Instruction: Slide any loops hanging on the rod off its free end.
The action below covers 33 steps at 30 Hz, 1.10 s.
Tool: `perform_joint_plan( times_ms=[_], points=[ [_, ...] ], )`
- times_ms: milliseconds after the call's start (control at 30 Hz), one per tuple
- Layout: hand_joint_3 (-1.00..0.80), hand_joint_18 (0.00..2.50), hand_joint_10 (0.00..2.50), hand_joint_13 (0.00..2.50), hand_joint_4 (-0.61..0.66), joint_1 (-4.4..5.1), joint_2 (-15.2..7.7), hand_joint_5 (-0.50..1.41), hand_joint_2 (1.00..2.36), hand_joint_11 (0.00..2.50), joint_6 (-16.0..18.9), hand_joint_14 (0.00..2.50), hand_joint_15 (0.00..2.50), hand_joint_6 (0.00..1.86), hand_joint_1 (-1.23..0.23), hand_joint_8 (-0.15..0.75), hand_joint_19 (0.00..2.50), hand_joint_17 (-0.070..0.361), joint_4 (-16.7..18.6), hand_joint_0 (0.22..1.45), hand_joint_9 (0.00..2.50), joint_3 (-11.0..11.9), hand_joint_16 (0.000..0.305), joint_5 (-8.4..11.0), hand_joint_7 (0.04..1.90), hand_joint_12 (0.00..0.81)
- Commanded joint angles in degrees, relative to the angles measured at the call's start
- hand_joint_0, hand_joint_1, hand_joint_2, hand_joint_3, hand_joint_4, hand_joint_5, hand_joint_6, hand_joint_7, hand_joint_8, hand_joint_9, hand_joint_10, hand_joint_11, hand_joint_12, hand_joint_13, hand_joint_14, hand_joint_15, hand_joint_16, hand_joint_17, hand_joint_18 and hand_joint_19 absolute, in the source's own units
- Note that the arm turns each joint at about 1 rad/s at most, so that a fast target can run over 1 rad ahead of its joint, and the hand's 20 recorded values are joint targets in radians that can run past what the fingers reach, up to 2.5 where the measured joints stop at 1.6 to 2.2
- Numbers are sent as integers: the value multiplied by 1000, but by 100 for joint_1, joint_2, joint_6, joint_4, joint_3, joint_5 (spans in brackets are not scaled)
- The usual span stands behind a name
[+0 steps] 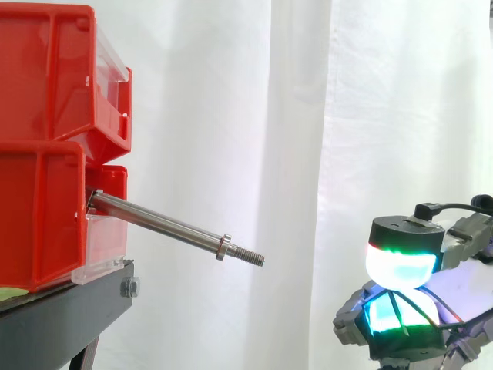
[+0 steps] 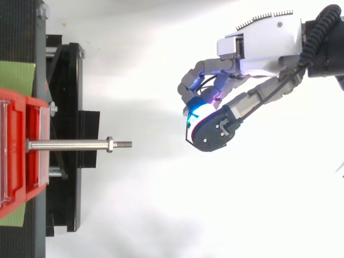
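Sticking out from the red bins (image 1: 46, 208), the steel rod (image 1: 162, 223) looks bare, nothing hanging on it. The robot hand (image 2: 215, 129) sits pinching a thin black loop, well past the rod's free end. Closing in could bump the rod.

This looks like a robotics lab test setup rather than a lived-in room. A plain white curtain (image 1: 323, 116) hangs behind stacked red bins (image 1: 46, 200). A black stand (image 1: 62, 320) sits beneath the bins, and a bare steel rod (image 1: 166, 225) juts from their front as a fixture.
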Motion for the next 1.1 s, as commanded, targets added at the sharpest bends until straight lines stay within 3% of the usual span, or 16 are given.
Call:
perform_joint_plan(
  times_ms=[0, 267, 633, 833, 1067],
  points=[
    [-429, 482, 8, 576, 181, 9, 0, -127, 1006, 219, 45, 1, 0, 822, -535, 281, 68, 97, -66, 574, 954, -1, 43, 2, 1495, 263],
    [-414, 484, 8, 580, 171, 26, 0, -129, 1009, 234, 204, 0, 0, 823, -559, 287, 65, 96, -127, 576, 951, -1, 43, 2, 1493, 263],
    [-378, 494, 8, 583, 157, 44, 0, -130, 1011, 244, 705, 0, 0, 828, -608, 292, 56, 95, -417, 578, 942, -1, 42, 11, 1480, 263],
    [-386, 496, 9, 584, 155, 53, 0, -131, 1011, 248, 1381, 1, 0, 830, -606, 292, 62, 95, -786, 579, 941, 16, 42, -7, 1467, 262],
    [-384, 497, 11, 581, 158, 35, 0, -147, 1010, 250, 1372, 0, 0, 830, -696, 292, 47, 96, -918, 578, 925, 104, 43, -33, 1465, 264]
  ],
)
